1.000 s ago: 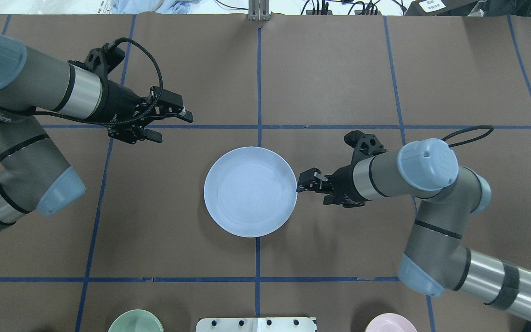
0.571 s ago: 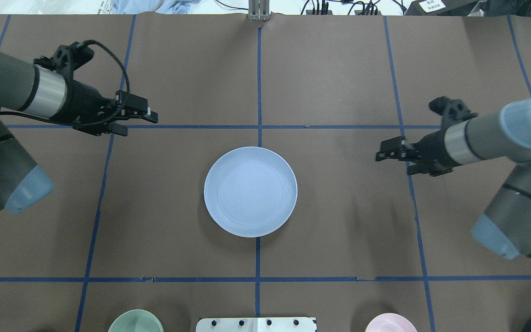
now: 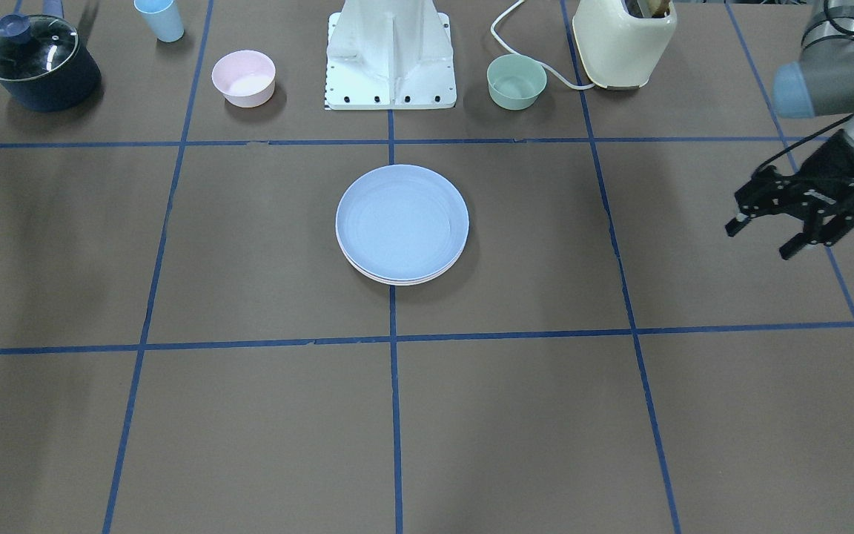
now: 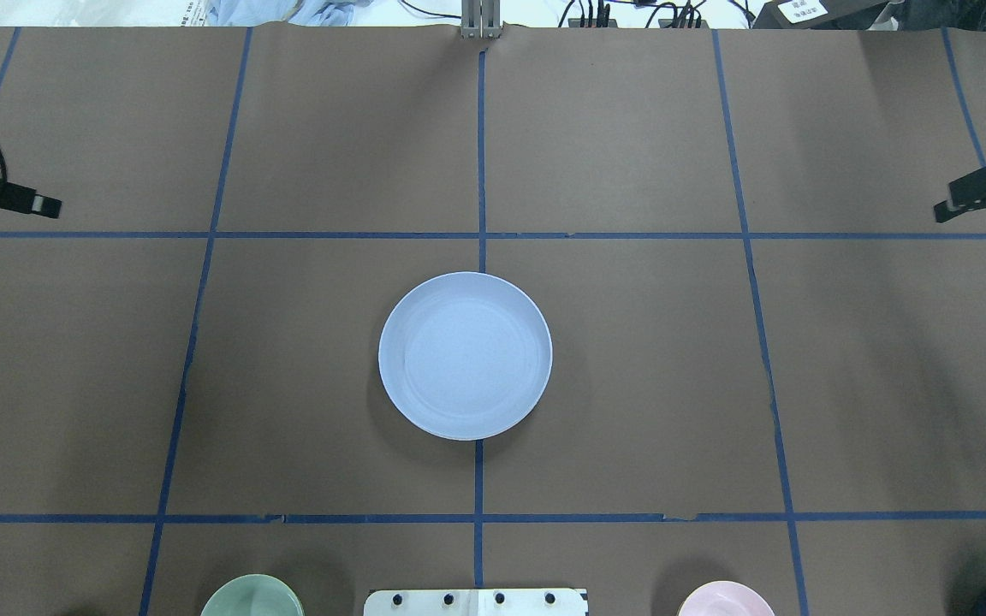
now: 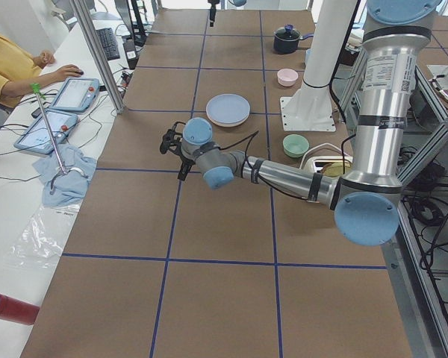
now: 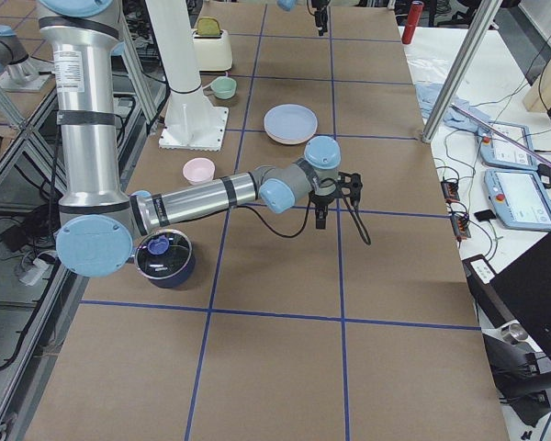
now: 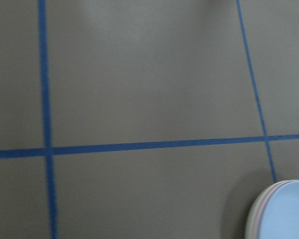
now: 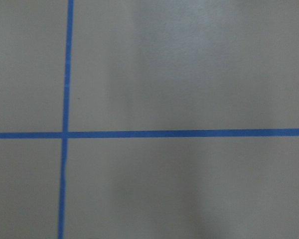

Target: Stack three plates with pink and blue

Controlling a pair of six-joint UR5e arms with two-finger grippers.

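Note:
The light blue plate (image 4: 465, 355) lies on top of a stack at the table's middle, and it also shows in the front view (image 3: 402, 222). Under it only thin rims show: the pink plate (image 7: 257, 214) and the cream plate (image 7: 250, 221) at the bottom. My left gripper (image 3: 760, 239) is open and empty, far off to the plates' side; one of its fingers (image 4: 35, 204) shows at the overhead view's left edge. My right gripper (image 4: 971, 218) is open and empty at the opposite side, far from the stack.
Along the robot's side stand a small pink bowl (image 3: 243, 77), a green bowl (image 3: 517, 81), a light blue cup (image 3: 159, 18), a dark lidded pot (image 3: 38, 61), a cream toaster (image 3: 623, 41) and the white robot base (image 3: 391, 52). An operator (image 5: 11, 63) sits beside the table.
Both arms have drawn back outward from the stack toward the table's ends. The right gripper, which was beside the blue plate's rim, is now far from it. The plates have not moved.

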